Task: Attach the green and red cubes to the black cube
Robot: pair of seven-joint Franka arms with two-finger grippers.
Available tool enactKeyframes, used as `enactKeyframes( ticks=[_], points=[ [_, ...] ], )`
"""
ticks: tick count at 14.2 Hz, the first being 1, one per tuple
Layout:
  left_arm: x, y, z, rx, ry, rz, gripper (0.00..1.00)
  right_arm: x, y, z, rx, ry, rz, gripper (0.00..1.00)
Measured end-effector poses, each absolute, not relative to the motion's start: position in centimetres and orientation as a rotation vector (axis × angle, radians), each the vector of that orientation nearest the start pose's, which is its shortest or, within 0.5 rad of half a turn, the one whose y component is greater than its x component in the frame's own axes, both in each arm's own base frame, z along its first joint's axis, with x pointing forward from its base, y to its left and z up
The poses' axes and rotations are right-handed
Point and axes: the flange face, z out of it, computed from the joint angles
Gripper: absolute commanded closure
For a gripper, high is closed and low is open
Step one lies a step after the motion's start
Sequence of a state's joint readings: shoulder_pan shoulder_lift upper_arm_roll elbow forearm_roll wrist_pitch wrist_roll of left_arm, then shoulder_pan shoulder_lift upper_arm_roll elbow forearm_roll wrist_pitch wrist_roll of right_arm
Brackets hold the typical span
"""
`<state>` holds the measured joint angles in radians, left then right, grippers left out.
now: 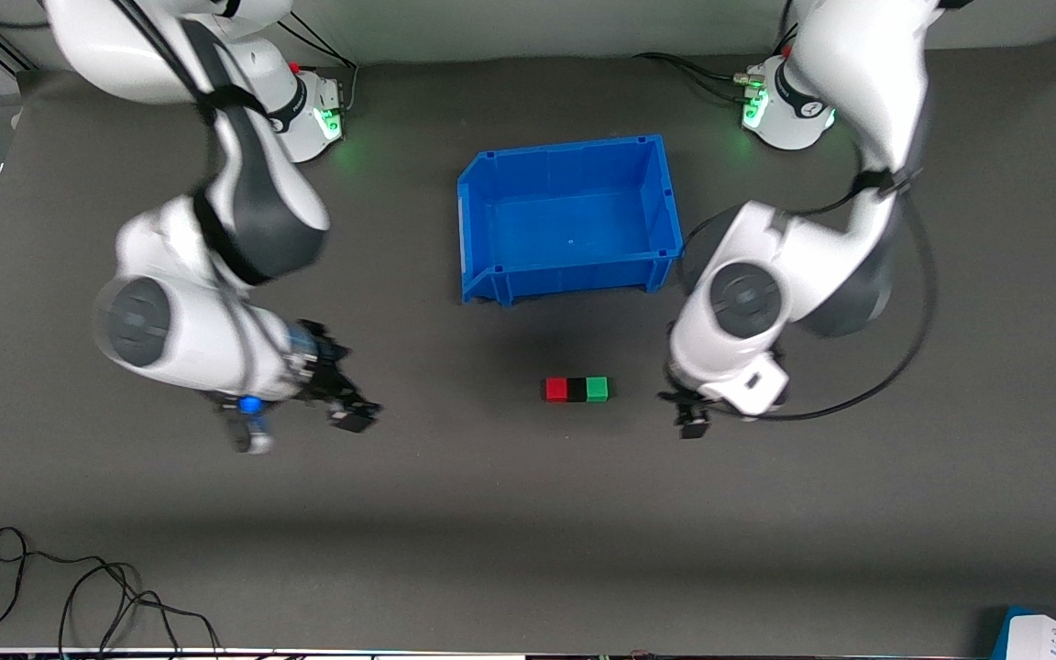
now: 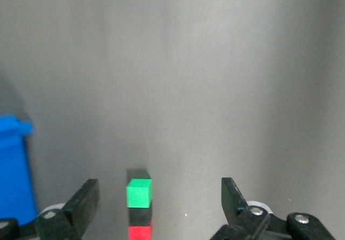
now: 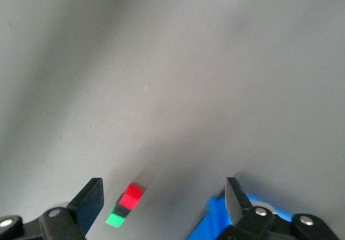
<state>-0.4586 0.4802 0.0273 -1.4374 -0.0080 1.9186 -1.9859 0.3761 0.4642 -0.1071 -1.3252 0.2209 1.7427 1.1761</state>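
The red cube [image 1: 555,390], black cube [image 1: 576,390] and green cube [image 1: 597,389] sit touching in one row on the mat, black in the middle, nearer the front camera than the blue bin. My left gripper [image 1: 693,420] is open and empty, beside the green end of the row. My right gripper [image 1: 351,411] is open and empty, well off toward the right arm's end of the table. The left wrist view shows the green cube [image 2: 139,192], black cube [image 2: 139,217] and red cube [image 2: 139,233] between its fingers. The right wrist view shows the red cube [image 3: 130,197] and green cube [image 3: 114,219].
The blue bin [image 1: 568,266] stands empty at the middle of the table, farther from the front camera than the cubes. It shows in the left wrist view [image 2: 13,170] and the right wrist view [image 3: 215,224]. Loose cables [image 1: 79,596] lie at the front edge. A white box [image 1: 1055,637] sits at a front corner.
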Motion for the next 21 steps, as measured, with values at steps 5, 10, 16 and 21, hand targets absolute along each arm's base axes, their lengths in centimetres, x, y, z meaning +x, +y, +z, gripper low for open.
enactKeyframes(
  ticks=[5,10,16,21],
  points=[
    [63.3,-16.8,52.6,-2.553,-1.86,-0.043,0.0,62.4,7.9,52.2,-2.929,0.763,0.136,0.0],
    [62.2,-12.6,53.6,-2.844,-1.079,0.06,0.0,59.9,4.9,55.5,-3.127,0.314,0.103,0.0],
    [61.0,-2.9,57.6,-2.985,-0.44,0.299,0.0,59.7,4.7,55.1,-3.143,0.174,0.114,0.0],
    [60.4,1.0,58.1,-3.059,-0.158,0.387,0.0,59.8,4.8,55.5,-3.119,0.107,0.091,0.0]
  ],
)
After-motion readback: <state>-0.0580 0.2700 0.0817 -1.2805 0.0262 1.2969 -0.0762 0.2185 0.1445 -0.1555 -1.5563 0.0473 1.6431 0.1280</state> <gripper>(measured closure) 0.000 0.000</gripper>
